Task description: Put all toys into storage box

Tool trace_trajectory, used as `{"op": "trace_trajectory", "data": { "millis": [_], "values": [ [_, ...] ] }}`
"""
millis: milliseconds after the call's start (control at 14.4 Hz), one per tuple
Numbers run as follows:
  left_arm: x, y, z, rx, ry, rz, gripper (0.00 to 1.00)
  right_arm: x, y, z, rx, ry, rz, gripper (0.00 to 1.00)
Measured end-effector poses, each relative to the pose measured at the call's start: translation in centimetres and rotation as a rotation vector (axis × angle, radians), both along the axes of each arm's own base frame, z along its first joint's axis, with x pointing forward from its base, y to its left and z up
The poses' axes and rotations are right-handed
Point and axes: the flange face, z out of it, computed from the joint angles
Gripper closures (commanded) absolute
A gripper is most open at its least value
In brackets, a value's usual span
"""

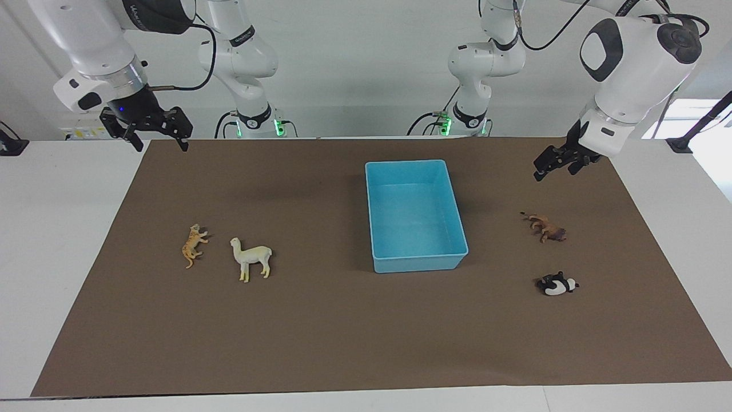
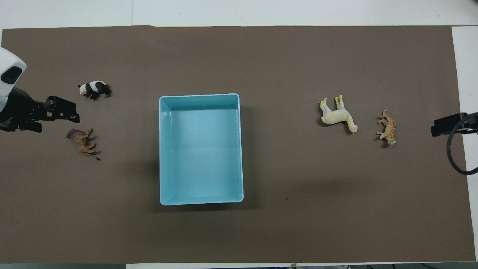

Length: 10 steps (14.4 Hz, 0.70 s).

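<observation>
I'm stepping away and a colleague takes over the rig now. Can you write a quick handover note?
Left gripper: open, empty, raised over the mat near the brown lion.
Right gripper: open, empty, raised at the mat's edge.
Storage box: mid-mat, nothing in it.
Lion and panda lie toward the left arm's end; tiger and alpaca toward the right arm's.
Done: nothing. Left: all four toys.

White table (image 1: 57, 229) covered by a brown mat (image 1: 343, 332), plain white wall (image 1: 354, 68) seen at the back, bright window (image 1: 695, 117) glimpsed at one corner, even light cast throughout
</observation>
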Motion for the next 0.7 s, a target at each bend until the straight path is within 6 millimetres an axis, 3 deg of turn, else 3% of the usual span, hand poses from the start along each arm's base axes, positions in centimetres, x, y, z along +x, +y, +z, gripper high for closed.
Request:
{"op": "trace_trajectory", "data": {
  "millis": [697],
  "values": [
    [0.24,0.05,0.01,0.001,-0.017,0.002,0.00,0.04,0.17,0.01,0.000,-0.002,0.003,0.00]
  ]
}}
